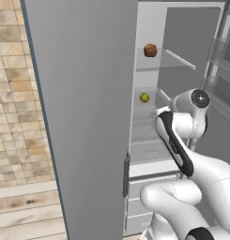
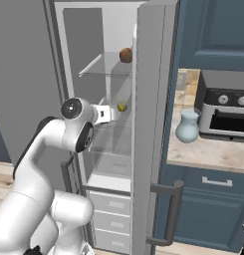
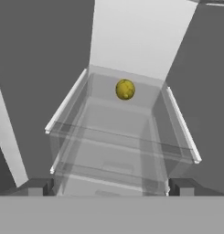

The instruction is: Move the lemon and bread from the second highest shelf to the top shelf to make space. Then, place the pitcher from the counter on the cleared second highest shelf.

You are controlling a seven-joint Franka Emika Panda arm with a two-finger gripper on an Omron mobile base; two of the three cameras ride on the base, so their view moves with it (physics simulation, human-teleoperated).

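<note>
Pincer (image 3: 109,187): spread wide, holding nothing, before the second highest shelf (image 3: 122,137). Lemon (image 3: 125,89): on that shelf, at the rear. Bread (image 1: 150,50): top shelf (image 1: 165,67). Pitcher (image 2: 187,126): on surface (image 2: 213,152).

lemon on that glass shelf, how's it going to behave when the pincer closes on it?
The lemon is small and round, sitting free on smooth glass of the second highest shelf, so a nudge would probably roll it toward the back wall. It looks firm and light, likely easy to lift. The open pincer should straddle it squarely; an off-centre squeeze may squirt it sideways.
</note>
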